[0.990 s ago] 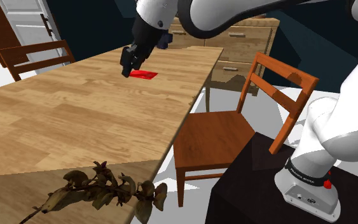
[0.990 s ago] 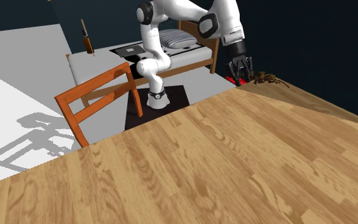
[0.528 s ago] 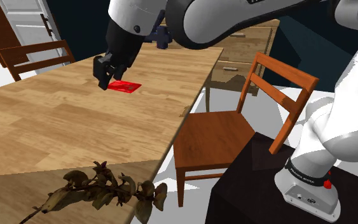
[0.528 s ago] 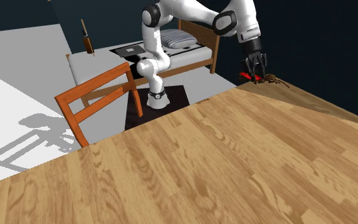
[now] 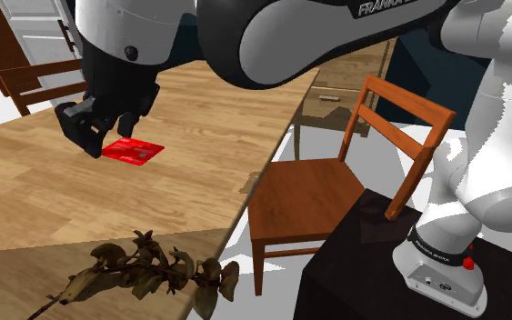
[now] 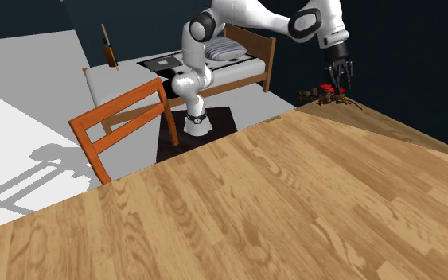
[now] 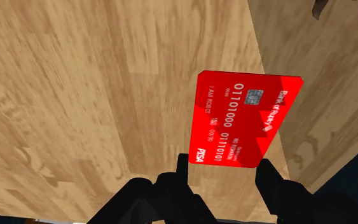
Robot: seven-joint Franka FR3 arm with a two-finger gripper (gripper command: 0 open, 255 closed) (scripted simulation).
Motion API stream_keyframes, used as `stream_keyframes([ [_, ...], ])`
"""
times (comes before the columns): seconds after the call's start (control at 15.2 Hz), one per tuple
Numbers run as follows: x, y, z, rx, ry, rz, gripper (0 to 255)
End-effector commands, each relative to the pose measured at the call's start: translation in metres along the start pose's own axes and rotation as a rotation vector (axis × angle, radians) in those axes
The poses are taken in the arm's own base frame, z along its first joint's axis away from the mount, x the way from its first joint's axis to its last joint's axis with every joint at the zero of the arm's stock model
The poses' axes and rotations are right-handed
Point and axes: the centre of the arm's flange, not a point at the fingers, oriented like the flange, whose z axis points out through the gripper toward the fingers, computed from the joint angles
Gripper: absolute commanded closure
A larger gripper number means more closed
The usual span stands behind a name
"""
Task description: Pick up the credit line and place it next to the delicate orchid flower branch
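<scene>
While the tool (image 7: 222,167) clamps the red card (image 7: 244,118), the brown branch (image 5: 154,268) is cropped.

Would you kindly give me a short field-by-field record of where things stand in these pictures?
held: red card, clasped at one end by the jaws
card position: over the wooden table
goal: brown flower branch, on the table's near end in the shoulder view
gap: card not yet beside the branch
nearby: wooden chair beside the table

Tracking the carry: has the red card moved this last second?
Yes: in the shoulder view the red card went down-left over the table, nearer the brown branch.
</scene>
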Motion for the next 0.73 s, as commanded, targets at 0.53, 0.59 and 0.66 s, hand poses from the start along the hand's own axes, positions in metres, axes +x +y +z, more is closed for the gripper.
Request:
stream_keyframes([
  [0.53,-0.021,-0.03,0.035,-0.002,0.001,0.002,255],
  [0.59,-0.024,-0.03,0.04,-0.002,0.001,0.002,255],
  [0.66,-0.027,-0.03,0.044,-0.002,0.001,0.002,255],
])
